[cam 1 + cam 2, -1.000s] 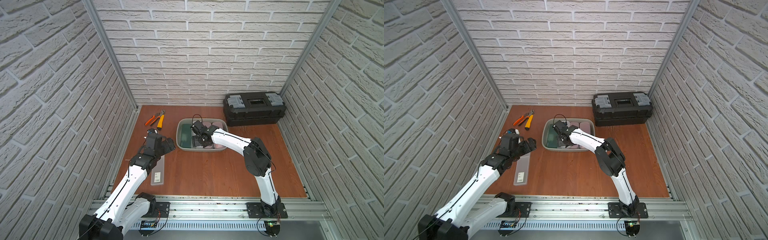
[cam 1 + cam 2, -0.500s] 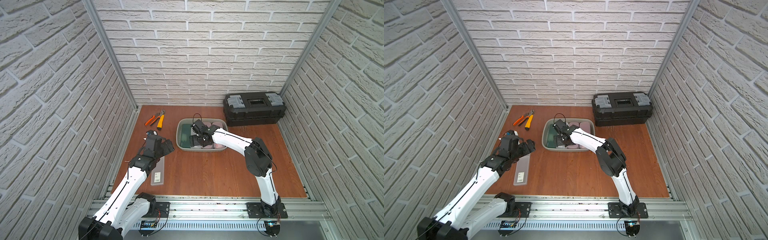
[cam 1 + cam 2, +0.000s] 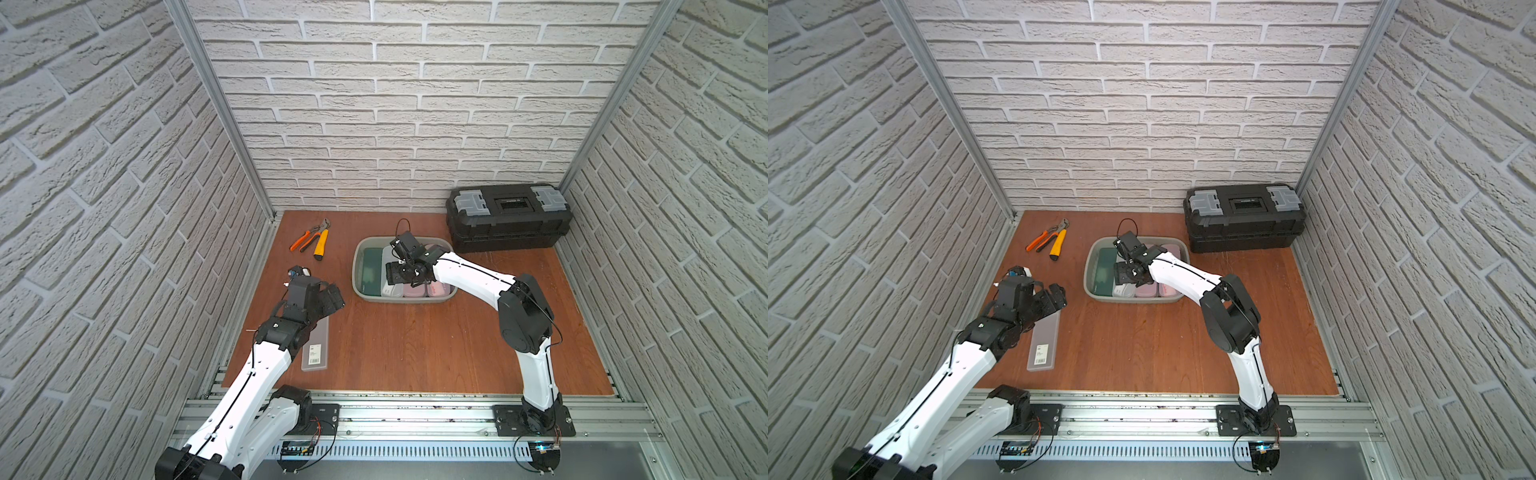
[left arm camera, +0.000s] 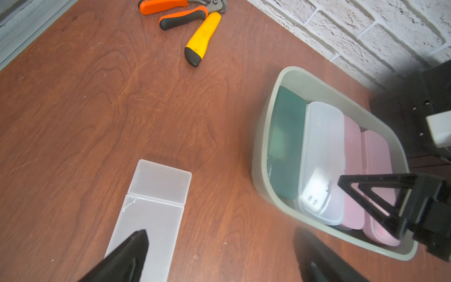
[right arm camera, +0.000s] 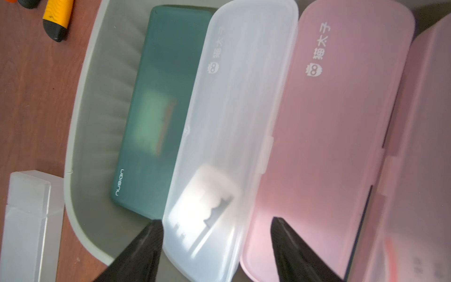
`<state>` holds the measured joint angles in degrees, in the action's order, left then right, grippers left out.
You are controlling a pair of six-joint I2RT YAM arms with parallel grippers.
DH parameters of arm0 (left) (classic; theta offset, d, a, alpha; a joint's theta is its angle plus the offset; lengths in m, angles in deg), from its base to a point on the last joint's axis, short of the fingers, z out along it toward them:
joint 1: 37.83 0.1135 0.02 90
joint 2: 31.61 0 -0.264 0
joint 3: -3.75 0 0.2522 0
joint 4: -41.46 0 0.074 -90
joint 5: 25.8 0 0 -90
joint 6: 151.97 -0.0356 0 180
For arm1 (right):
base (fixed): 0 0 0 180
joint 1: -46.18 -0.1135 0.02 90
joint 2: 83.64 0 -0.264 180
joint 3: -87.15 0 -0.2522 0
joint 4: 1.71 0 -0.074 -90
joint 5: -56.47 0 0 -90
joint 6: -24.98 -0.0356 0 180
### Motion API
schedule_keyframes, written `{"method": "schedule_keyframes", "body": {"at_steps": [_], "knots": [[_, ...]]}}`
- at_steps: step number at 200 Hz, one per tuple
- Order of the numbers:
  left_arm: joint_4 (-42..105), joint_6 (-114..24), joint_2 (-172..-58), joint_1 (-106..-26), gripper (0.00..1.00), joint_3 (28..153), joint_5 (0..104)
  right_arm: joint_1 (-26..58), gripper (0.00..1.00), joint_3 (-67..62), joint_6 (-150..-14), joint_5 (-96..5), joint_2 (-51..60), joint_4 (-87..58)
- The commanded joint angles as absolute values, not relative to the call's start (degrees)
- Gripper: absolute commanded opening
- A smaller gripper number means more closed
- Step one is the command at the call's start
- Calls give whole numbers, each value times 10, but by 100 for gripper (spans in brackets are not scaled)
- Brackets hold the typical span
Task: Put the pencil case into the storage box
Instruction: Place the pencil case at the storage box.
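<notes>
In storage box [image 5: 97, 122] right gripper [image 5: 217, 221] straddles clear pencil case [image 5: 231, 109], grip unclear; best exit straight up; left gripper [image 4: 220, 233] wide at 9 o'clock.

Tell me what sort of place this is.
Probably a robot test cell dressed as a workshop: faux-brick panels in aluminium framing, left arm and right arm bolted to a rail at the wooden tabletop's edge, plus pliers and a black toolbox.
</notes>
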<state>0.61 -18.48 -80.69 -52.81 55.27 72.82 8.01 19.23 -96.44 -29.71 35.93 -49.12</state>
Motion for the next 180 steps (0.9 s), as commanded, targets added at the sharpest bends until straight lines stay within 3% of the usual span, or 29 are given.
{"method": "schedule_keyframes", "body": {"at_steps": [1, 72, 116, 180], "knots": [[2, -195, -807, -519, 98, 538, 741, 83, 67, 187, -930, -293, 351, -478], [16, -197, -821, -508, 98, 519, 743, 83, 58, 201, -914, -341, 400, -453], [20, -188, -842, -508, 98, 528, 780, 83, 52, 208, -896, -320, 404, -460], [28, -197, -870, -503, 99, 507, 780, 83, 52, 193, -847, -275, 367, -469]]}}
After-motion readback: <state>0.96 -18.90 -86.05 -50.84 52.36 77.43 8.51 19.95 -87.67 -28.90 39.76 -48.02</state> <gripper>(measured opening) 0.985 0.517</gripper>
